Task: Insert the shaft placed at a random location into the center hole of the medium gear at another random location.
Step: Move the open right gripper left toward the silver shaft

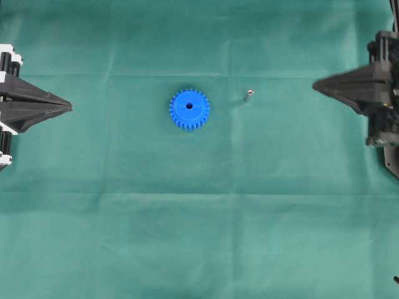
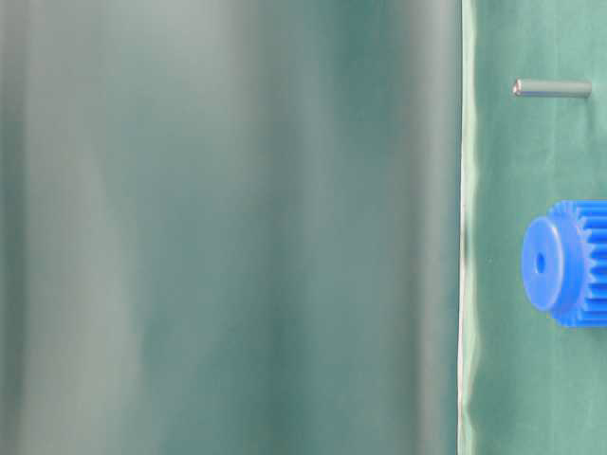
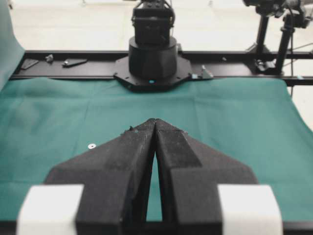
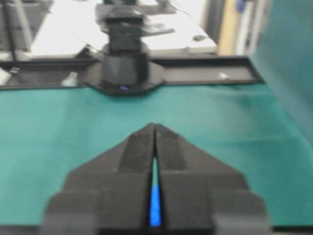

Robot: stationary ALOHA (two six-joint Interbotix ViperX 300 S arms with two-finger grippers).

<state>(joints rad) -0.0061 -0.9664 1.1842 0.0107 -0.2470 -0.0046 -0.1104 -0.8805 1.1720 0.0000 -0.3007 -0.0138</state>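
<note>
Shaft [image 1: 249, 94]: a small silvery metal pin standing on end on the green cloth, near the middle of the desk; from table level [image 2: 552, 88] it shows as a short plain cylinder.
Medium gear [image 1: 189, 109]: bright blue toothed wheel lying flat with its raised hub up, near the shaft but apart from it, on the side toward the left arm.
Center hole [image 1: 189, 106]: small dark round opening in the hub, nothing in it; also plain in the table-level view [image 2: 541, 263].
Left gripper [image 1: 67, 107]: over the desk's left edge, well apart from the gear, pointing toward the middle.
Left fingers [image 3: 131, 164]: black, tips pressed together with only a thin slit behind them, holding nothing.
Right gripper [image 1: 317, 87]: over the desk's right edge, well apart from the shaft, pointing inward.
Right fingers [image 4: 132, 161]: tips together, empty; a strip of blue shows through the slit between them.
Desk [image 1: 199, 237]: covered by a creased green cloth.
Opposite arm bases: the right arm's base [image 3: 152, 58] and the left arm's base [image 4: 123, 68] stand at the far edges in the two wrist views.
</note>
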